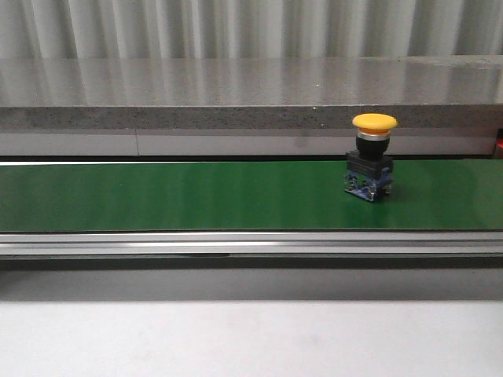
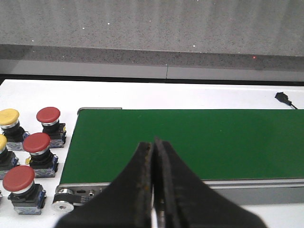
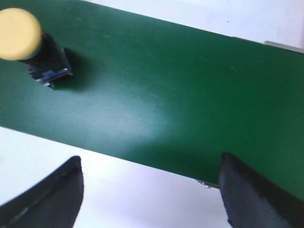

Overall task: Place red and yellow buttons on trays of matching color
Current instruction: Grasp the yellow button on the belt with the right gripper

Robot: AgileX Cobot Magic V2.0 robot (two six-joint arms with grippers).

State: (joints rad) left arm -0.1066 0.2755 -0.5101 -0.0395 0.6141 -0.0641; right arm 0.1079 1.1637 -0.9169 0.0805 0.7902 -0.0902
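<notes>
A yellow button (image 1: pixel 372 154) with a black body stands upright on the green belt (image 1: pixel 196 196), right of its middle. It also shows in the right wrist view (image 3: pixel 29 42). My right gripper (image 3: pixel 151 164) is open and empty, over the belt's edge, away from that button. My left gripper (image 2: pixel 153 145) is shut and empty above the belt's end. Beside that end stand three red buttons (image 2: pixel 49 121) (image 2: pixel 38 149) (image 2: pixel 20 185) and two yellow ones (image 2: pixel 9 122) on the white table. No trays are in view. Neither gripper shows in the front view.
A grey stone ledge (image 1: pixel 251 94) runs behind the belt. The belt's metal frame (image 1: pixel 251 243) runs along its near side, with its roller end (image 2: pixel 66 197) by my left gripper. A small black plug (image 2: pixel 284 98) lies on the white table beyond the belt.
</notes>
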